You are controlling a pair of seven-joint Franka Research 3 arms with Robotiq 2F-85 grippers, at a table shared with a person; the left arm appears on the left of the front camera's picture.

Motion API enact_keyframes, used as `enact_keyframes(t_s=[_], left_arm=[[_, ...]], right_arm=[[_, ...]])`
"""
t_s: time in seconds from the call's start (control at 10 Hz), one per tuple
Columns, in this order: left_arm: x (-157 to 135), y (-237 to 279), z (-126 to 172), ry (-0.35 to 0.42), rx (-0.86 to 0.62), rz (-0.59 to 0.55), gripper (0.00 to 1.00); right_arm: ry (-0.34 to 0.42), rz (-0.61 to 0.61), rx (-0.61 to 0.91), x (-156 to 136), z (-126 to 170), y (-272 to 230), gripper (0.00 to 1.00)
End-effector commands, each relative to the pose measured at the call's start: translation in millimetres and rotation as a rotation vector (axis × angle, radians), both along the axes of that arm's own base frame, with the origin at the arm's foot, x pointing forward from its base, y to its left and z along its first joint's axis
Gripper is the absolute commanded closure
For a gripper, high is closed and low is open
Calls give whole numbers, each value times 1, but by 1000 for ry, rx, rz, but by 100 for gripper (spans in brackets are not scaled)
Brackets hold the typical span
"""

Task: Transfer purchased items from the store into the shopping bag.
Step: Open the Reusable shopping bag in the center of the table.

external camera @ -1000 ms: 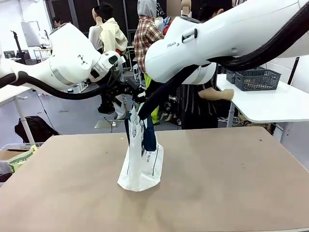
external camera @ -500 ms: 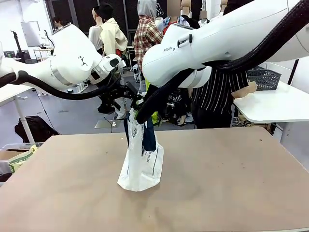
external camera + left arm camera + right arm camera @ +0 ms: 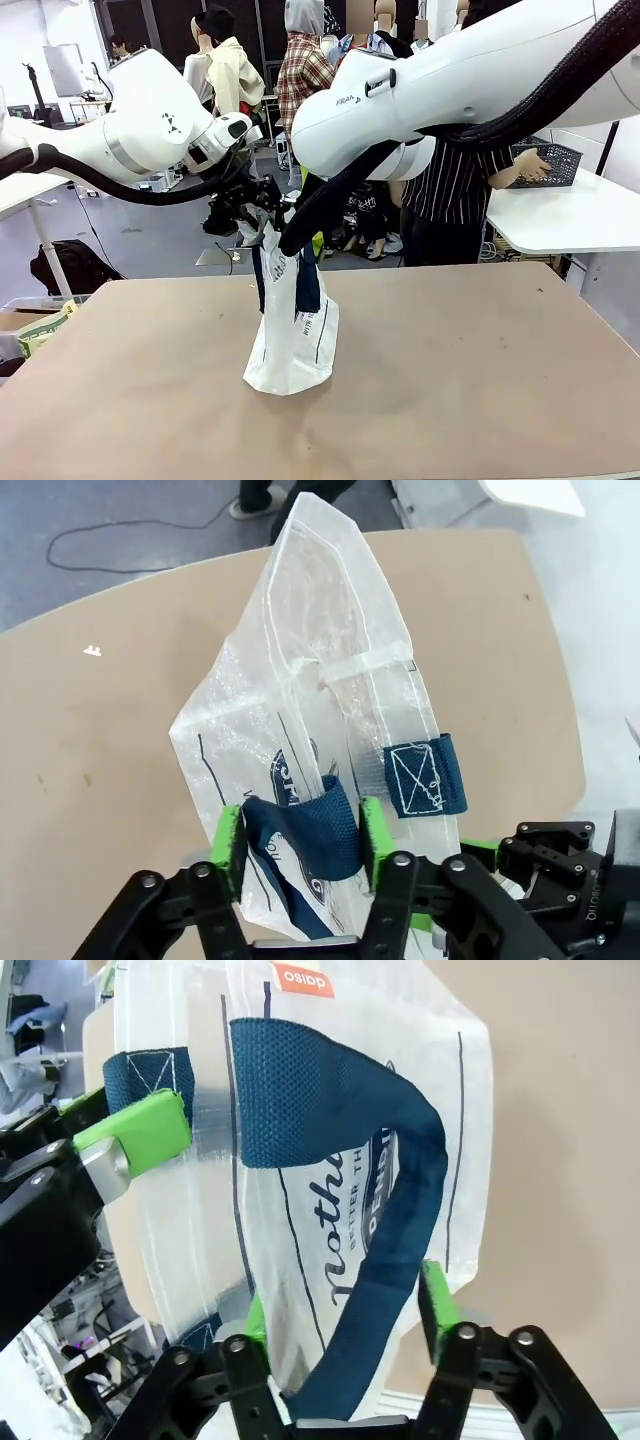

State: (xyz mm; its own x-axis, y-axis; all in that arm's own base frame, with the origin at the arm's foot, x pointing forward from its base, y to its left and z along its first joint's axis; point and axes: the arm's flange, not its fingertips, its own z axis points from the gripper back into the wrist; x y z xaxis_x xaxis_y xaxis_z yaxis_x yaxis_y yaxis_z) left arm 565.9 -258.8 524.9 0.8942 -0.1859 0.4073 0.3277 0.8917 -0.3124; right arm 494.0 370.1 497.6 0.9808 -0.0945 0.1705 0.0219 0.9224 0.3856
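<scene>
bag: shopping bag (image 3: 295, 340), translucent white with dark print, stands upright on the counter (image 3: 480, 360); its top is gathered between the two arms
left end effector: left end effector (image 3: 300, 838) is at the bag's top; its green pads (image 3: 229, 842) are narrow and press both sides of a folded navy strap (image 3: 305, 825), so it is holding that strap
right end effector: right end effector (image 3: 345, 1310) is also at the bag's top, across the bag's mouth from the left one; a second navy strap (image 3: 340, 1100) loops down between its fingers; the strap lies against one pad (image 3: 437, 1298), bag film lies by the other; cannot tell if it is clamped
tag: small orange label (image 3: 300, 978) on the bag's upper rim
person: person (image 3: 455, 190) in a striped top, beyond the bag and off to its right
person's hand: hand (image 3: 530, 170) at a dark lattice basket (image 3: 550, 160), well apart from the bag
basket support: white side table (image 3: 560, 220), beyond the bag, far right
</scene>
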Motion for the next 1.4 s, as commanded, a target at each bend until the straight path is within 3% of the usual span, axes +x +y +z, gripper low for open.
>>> enact_keyframes(t_s=[0.0,0.5,0.8,1.3], left_arm=[[5,1,4,23,-1,10,100],[4,8,6,25,32,40,100],[-1,40,19,24,72,115,100],[-38,104,38,12,131,300,100]], right_arm=[[27,2,0,5,2,2,98],[34,-33,-56,9,5,-2,100],[28,-88,-84,13,14,-19,100],[60,22,-102,32,11,-13,100]])
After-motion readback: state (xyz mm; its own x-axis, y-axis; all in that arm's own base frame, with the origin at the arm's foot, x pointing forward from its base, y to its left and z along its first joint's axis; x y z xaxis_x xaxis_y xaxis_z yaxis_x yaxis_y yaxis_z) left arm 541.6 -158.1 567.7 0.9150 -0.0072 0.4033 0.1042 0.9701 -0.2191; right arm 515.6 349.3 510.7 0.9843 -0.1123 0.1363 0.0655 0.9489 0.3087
